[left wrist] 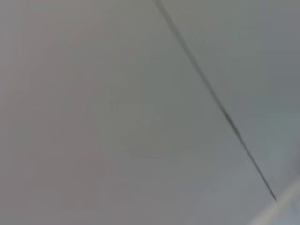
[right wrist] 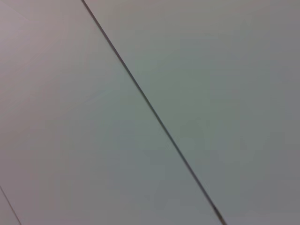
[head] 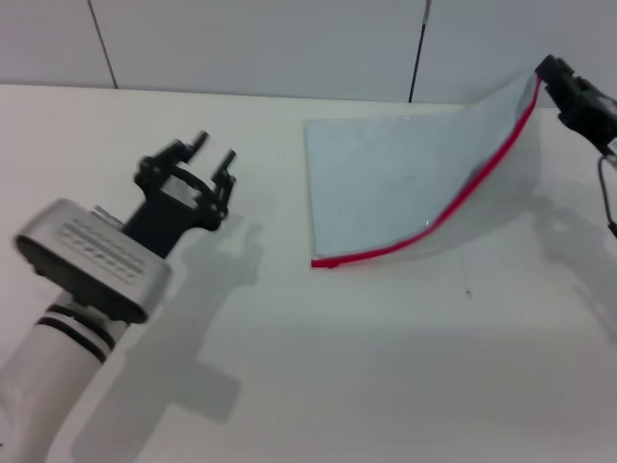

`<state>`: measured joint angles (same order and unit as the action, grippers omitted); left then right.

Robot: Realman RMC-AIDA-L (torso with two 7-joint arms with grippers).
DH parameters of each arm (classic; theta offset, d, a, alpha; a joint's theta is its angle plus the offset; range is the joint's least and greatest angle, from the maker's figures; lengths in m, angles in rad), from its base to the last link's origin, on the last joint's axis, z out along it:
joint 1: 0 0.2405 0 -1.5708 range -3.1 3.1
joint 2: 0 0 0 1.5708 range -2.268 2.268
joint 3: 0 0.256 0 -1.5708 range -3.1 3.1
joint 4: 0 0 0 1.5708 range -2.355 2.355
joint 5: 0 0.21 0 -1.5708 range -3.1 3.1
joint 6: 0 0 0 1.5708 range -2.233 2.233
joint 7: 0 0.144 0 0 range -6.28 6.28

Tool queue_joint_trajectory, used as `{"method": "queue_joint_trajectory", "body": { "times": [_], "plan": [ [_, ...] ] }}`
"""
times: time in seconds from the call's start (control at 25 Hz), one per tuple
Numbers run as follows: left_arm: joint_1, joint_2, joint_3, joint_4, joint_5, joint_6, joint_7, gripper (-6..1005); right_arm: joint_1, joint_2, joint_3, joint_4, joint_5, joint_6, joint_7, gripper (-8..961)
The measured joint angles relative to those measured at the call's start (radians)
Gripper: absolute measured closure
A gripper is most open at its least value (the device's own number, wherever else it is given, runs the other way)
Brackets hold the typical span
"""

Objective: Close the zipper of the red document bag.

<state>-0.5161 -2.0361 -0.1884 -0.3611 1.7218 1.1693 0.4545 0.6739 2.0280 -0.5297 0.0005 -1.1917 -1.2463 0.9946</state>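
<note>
The red document bag (head: 386, 183), a pale blue-grey translucent pouch, lies on the white table (head: 337, 367) right of centre. Its zipper (head: 453, 212) is a red strip along the near edge, flat at the left end and curving up to the right. My right gripper (head: 548, 75) at the far right is shut on the raised end of the zipper and holds that corner of the bag off the table. My left gripper (head: 212, 152) hovers over the table to the left of the bag, open and holding nothing. Neither wrist view shows the bag.
A grey panelled wall (head: 289, 39) with dark seams stands behind the table's far edge. Both wrist views show only wall panels (left wrist: 93, 117) (right wrist: 211, 93) and a seam. A cable (head: 605, 198) hangs below the right arm.
</note>
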Motion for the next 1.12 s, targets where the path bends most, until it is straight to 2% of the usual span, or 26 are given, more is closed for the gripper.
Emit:
{"method": "queue_joint_trajectory", "body": {
  "times": [0.04,0.28,0.36,0.6,0.72,0.92,1.12],
  "plan": [
    [0.003,0.001,0.0,0.009,-0.002,0.018,-0.033,718,-0.008,0.0,0.0,-0.007,0.0,-0.012,-0.001,861],
    [0.007,0.002,0.0,0.1,-0.007,0.065,-0.261,603,-0.037,0.001,0.003,-0.029,0.002,-0.054,-0.017,707],
    [0.008,0.002,0.0,0.123,-0.007,0.069,-0.318,601,-0.044,0.001,-0.005,-0.044,0.001,-0.074,-0.031,656],
    [0.017,0.005,-0.002,0.152,-0.027,0.106,-0.393,596,-0.045,0.001,-0.067,-0.056,-0.003,-0.135,-0.151,414],
    [0.017,0.006,-0.006,0.153,-0.032,0.116,-0.398,595,-0.044,0.003,-0.084,-0.055,-0.01,-0.166,-0.237,417],
    [0.018,0.007,-0.025,0.154,-0.032,0.119,-0.399,594,-0.046,0.009,-0.111,-0.015,-0.016,-0.251,-0.534,422],
    [0.018,0.007,-0.045,0.167,-0.032,0.119,-0.408,594,-0.04,0.009,-0.117,0.038,-0.038,-0.274,-0.821,423]
  ]
}}
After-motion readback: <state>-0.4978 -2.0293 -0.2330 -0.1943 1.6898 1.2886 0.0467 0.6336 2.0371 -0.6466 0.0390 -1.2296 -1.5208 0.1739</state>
